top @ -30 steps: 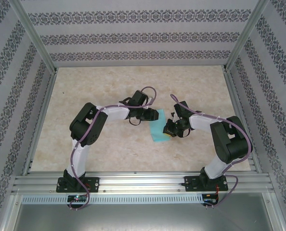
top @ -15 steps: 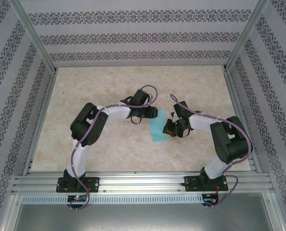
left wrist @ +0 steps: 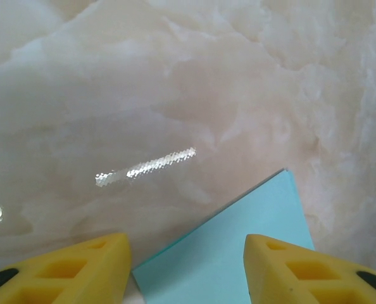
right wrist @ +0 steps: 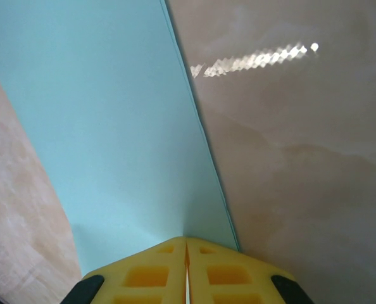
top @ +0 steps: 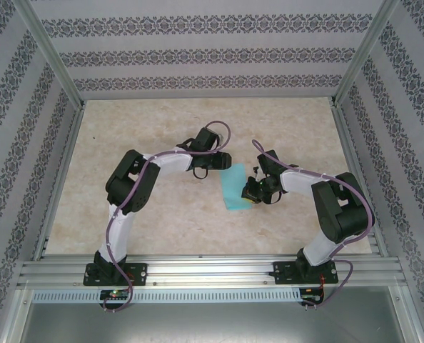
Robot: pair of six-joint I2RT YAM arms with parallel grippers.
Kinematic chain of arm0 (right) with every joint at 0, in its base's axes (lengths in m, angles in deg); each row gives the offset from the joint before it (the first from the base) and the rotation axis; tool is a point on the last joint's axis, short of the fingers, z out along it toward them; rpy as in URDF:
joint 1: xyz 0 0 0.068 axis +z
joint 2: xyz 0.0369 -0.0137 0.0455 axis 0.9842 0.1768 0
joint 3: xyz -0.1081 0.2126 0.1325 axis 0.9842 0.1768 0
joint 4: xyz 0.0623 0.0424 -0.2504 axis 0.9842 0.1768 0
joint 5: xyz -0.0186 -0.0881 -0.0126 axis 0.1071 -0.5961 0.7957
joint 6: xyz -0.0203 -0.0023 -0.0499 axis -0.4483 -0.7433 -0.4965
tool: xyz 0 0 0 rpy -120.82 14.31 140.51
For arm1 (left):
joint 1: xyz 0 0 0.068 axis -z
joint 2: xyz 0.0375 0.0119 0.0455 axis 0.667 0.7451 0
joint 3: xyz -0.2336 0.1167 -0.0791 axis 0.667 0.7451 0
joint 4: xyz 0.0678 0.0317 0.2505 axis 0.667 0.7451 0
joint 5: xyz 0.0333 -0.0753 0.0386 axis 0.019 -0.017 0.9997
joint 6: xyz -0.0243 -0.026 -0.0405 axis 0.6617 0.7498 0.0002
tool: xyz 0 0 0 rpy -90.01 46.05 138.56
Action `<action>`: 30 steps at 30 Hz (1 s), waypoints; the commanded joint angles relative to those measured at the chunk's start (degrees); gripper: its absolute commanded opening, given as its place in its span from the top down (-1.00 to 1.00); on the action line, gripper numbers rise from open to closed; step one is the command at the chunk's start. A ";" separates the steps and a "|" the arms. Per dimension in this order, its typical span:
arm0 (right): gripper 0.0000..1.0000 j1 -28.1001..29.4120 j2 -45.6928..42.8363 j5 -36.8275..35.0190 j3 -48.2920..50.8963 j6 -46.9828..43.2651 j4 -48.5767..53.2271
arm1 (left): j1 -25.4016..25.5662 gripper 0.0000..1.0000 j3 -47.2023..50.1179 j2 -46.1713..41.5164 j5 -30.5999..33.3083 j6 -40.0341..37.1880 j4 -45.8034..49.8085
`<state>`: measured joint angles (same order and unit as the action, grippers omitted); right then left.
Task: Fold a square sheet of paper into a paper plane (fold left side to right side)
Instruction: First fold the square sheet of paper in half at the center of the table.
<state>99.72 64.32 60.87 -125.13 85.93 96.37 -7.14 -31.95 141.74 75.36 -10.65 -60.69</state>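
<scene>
One sheet (top: 233, 187) on marbled table (top: 140, 121): right hand (right wrist: 186, 253) closed, left hand (left wrist: 187, 256) spread.

Arms (top: 169, 163) crowd the sheet (top: 233, 196); table (top: 126, 128) beyond lies open.

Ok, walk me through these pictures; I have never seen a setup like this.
Two robot arms are bolted at the near edge of a marble-look table. The overhead picture comes from a fixed camera above and behind them. The other two come from a camera on each wrist, looking past yellow fingers. A light turquoise paper lies flat between the arms. The left gripper is open over the paper's corner, holding nothing. The right gripper is closed, its tips on the paper's end; whether it pinches or only presses, I cannot tell.
</scene>
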 commanded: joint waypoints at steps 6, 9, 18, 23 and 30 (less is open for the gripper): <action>0.81 0.16 2.32 -4.56 0.06 -2.38 2.89 | -4.24 -0.14 4.33 -8.28 2.10 -2.99 0.62; 0.80 0.07 2.60 -4.42 -1.15 -2.89 3.19 | -4.18 -0.12 7.96 -12.69 -2.88 -3.39 -1.46; 0.80 0.07 2.33 -4.69 -1.38 -3.16 2.81 | 0.94 -0.01 9.06 -8.86 -17.16 0.74 -8.43; 0.80 -0.03 2.10 -3.80 -1.00 -2.70 1.95 | 1.77 0.01 10.16 -6.46 -17.24 4.66 -12.16; 0.78 -0.08 -0.92 -0.65 -0.68 -1.76 -1.17 | 2.13 0.02 11.25 -4.28 -16.09 4.99 -11.62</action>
<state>99.69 64.80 60.72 -126.51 84.25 97.49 -5.06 -21.37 136.28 59.64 -6.59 -69.41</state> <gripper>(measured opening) 0.110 0.492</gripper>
